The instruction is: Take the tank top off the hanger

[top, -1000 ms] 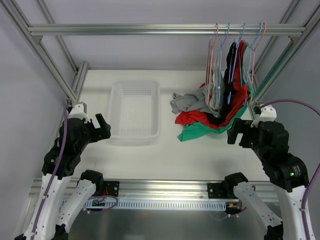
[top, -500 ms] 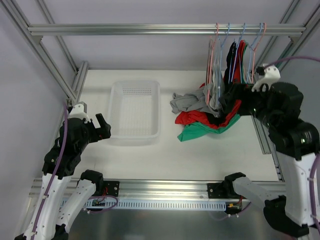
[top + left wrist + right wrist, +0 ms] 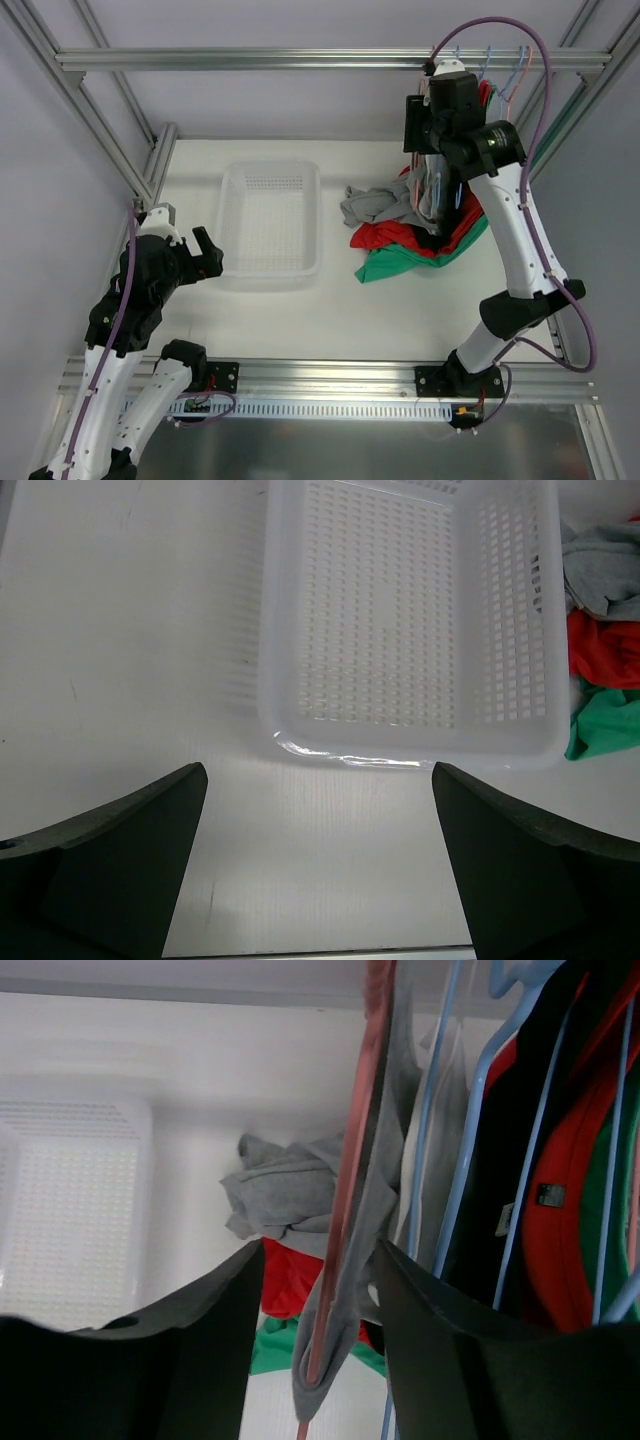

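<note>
Fabric of grey cloth tank top [image 3: 385, 1160] limp, light; pinch strap nr pink plastic hanger [image 3: 352, 1160]; right tool [image 3: 320, 1255] part-closed astride both, not clamped; left tool [image 3: 318, 780] wide open.

Fingers [image 3: 180, 1360] straddle pink hanger [image 3: 347, 1200] bearing grey tank top [image 3: 388, 1160]; gap beside left finger.

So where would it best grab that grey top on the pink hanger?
Probably where the grey top folds over the arm of the pink hanger: that fold hangs thin and edge-on, so the right gripper, coming level from the front, can straddle it.
</note>
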`<state>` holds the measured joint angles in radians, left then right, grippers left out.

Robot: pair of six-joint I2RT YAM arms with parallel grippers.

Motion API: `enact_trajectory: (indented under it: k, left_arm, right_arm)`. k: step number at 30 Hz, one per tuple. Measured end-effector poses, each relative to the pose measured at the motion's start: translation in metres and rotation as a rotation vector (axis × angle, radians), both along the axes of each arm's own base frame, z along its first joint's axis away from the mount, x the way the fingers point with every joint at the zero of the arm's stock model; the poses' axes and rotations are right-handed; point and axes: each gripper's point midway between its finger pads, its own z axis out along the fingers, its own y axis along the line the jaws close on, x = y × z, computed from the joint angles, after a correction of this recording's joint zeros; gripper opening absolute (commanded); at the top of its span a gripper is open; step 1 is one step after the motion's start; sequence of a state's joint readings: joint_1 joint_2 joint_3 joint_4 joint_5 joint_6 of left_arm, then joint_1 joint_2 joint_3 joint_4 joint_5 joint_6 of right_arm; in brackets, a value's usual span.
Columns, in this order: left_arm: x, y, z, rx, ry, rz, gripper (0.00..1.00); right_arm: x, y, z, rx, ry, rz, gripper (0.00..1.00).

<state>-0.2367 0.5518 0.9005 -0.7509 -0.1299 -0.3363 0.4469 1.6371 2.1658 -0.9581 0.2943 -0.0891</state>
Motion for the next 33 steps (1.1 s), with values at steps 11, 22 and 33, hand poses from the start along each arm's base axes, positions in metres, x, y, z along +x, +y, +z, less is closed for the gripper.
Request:
enact_trajectory:
  k: [11, 22, 33]
  left_arm:
    - [0.002, -0.004, 0.001, -0.011, -0.005, -0.016, 0.99]
    - [0.001, -0.008, 0.000, -0.020, 0.000, -0.036, 0.99]
    - [0.000, -0.009, -0.004, -0.020, 0.011, -0.048, 0.99]
  right_arm:
    - [0.023, -0.011, -0.027, -0.080, 0.019, -0.111, 0.04]
    - [0.023, -0.008, -0.011, -0.009, -0.045, -0.137, 0.00]
    - [0.003, 0.001, 0.025, 0.103, -0.145, -0.049, 0.00]
